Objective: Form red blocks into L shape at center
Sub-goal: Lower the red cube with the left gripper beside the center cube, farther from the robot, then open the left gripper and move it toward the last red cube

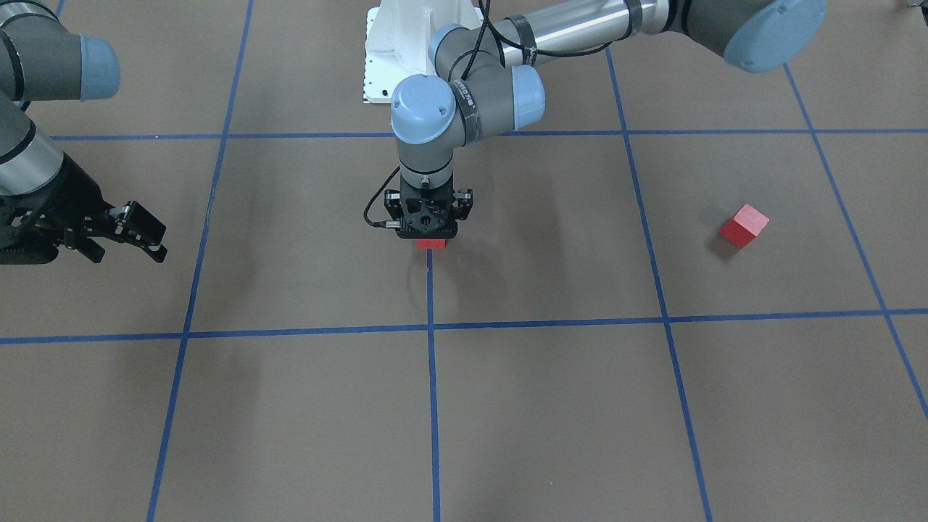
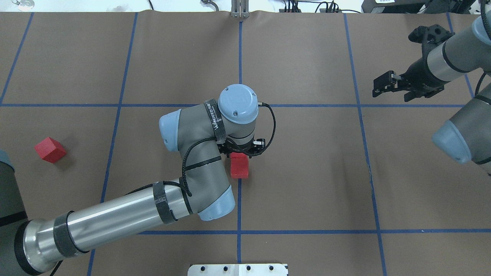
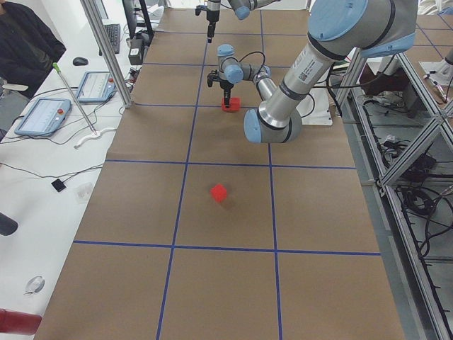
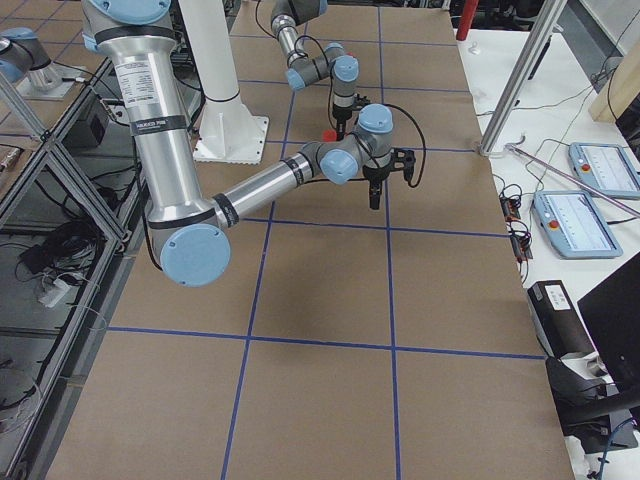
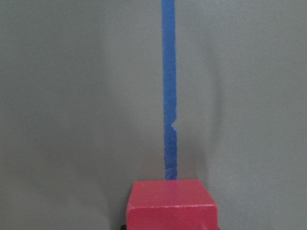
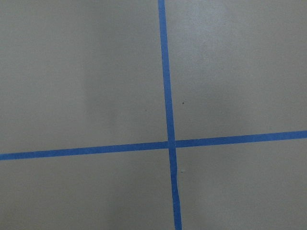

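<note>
lone block (image 2: 50,149): far out on the left, skewed on the brown floor (image 2: 307,172), well apart from the middle.
left gripper (image 1: 429,232): pointing straight down over the middle, right on top of the red there. its wrist camera catches a red block at the bottom edge; it stands just over half open, but can't tell whether it grips.
middle blocks (image 2: 239,168): on the blue line (image 5: 168,96), partly under the gripper. from overhead the red reads longer than wide, count unclear.
right gripper (image 1: 156,243): far right, off the floor, fingers parted, nothing between them. its camera sees only a tape cross.
</note>
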Controlling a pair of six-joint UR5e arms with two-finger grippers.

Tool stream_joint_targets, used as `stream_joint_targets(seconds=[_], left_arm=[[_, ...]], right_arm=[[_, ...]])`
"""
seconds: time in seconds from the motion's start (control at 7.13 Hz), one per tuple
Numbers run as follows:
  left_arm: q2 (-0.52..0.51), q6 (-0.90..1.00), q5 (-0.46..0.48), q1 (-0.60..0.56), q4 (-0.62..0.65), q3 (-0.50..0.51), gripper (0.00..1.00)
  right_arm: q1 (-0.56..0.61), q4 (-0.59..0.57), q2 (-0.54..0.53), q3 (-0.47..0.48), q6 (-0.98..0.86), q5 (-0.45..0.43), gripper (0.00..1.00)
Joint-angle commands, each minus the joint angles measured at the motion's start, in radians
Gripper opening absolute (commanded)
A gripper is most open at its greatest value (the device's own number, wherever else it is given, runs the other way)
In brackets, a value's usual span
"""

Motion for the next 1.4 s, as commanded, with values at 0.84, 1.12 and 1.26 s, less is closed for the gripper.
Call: stream_joint_targets(seconds=[0.84, 1.12, 1.26], left_arm=[[0.284, 0.056, -0.006, -0.079, 0.094, -0.428, 0.99], [0.595, 0.188, -0.027, -0.155, -0.068, -0.587, 0.99], [0.679, 0.295, -0.145, -0.250, -0.105, -0.589, 0.99]], right_arm=[[0.000, 0.000, -0.001, 0.002, 0.000, 0.000, 1.00], [0.000, 0.000, -0.003, -0.009, 0.000, -0.002, 1.00], [0.000, 0.002, 0.002, -0.015, 0.000, -0.003, 1.00]])
